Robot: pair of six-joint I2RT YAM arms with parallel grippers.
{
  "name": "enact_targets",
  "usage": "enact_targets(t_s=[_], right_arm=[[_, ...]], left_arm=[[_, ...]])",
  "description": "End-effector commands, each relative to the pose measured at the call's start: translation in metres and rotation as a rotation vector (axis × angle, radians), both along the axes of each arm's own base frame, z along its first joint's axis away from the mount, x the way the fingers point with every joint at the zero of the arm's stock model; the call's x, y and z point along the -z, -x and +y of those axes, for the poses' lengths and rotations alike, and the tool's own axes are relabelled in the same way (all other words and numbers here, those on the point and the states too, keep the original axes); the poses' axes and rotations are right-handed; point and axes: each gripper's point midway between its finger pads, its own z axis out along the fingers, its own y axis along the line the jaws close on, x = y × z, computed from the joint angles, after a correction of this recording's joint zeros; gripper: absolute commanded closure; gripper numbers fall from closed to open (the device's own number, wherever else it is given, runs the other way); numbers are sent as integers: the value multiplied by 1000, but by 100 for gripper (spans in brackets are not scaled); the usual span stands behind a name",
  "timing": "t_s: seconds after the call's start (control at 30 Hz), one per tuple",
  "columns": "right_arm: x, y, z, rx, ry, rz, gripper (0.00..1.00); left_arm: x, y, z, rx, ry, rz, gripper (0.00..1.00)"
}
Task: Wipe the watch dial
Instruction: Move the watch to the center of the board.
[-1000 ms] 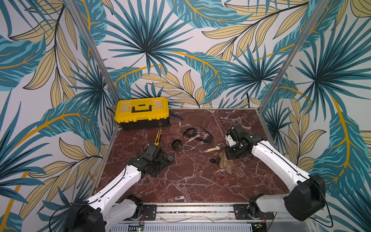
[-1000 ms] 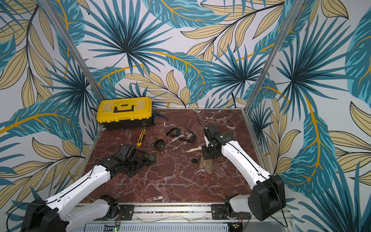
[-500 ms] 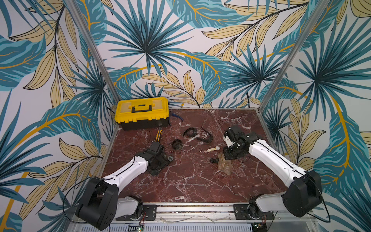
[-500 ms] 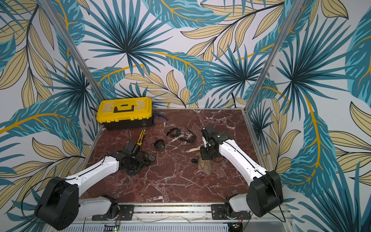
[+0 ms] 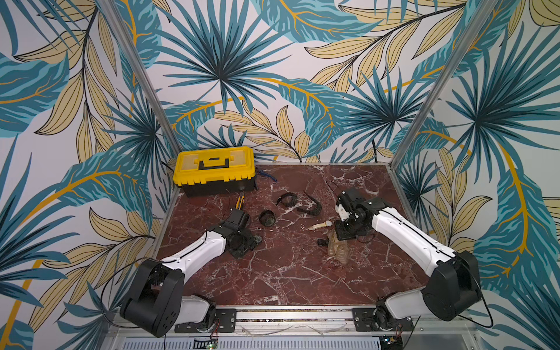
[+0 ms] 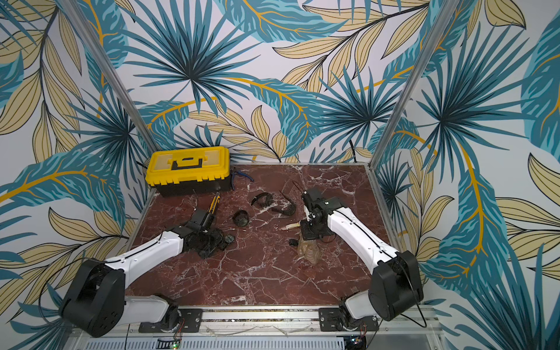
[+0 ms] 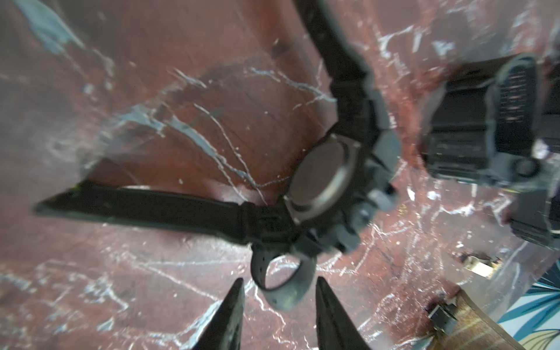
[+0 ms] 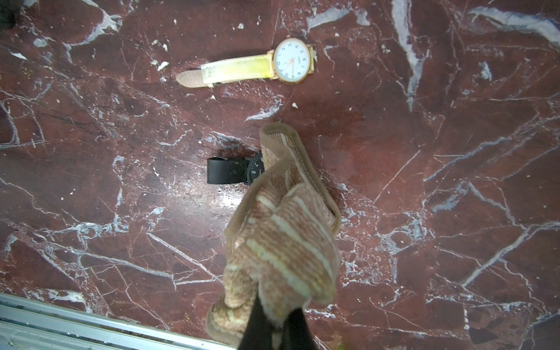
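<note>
Watch dial point(image 8: 256, 172) lying near gold watch point(image 8: 292, 60), half-covered: right gripper point(image 8: 277, 312), jaws clenching cloth point(image 8: 281, 236), holding it still, partly over dial. Left gripper point(image 7: 280, 280) creeping over bulky watch point(image 7: 321, 178), well apart from gold watch, jaws parted.

My left arm point(image 5: 194, 254) has swung round! Its big black joint point(image 5: 151, 298), low at the near corner a second ago, now rides higher and closer in toward the table. The left wrist point(image 5: 237, 218) has pushed deeper and now sits just beside the near end of the yellow utility knife. Over on the other side, my right gripper point(image 8: 276, 328) has nudged the striped cloth point(image 5: 336, 250) a shade leftward, toward the small black watch point(image 5: 322, 241).
</note>
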Motion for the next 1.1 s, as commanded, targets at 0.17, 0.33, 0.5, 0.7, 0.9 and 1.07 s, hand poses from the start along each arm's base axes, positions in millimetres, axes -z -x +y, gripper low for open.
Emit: enact_targets(t_s=[0.17, 0.33, 0.5, 0.7, 0.9, 1.07], right_arm=[[-2, -1, 1, 1, 4, 2, 100], [-2, -1, 2, -1, 2, 3, 100], [-1, 1, 2, 3, -5, 3, 100], [-4, 4, 3, 3, -7, -3, 100], [-8, 8, 6, -3, -7, -14, 100], [-16, 12, 15, -20, -8, -28, 100]], left_arm=[[-12, -18, -5, 3, 19, -59, 69], [-12, -19, -10, 38, 32, -58, 79], [-16, -18, -15, 74, 54, -68, 92], [-23, -15, -23, 134, 82, -87, 100], [-36, -14, -47, 250, 131, -123, 100], [-49, -13, -85, 406, 216, -167, 100]])
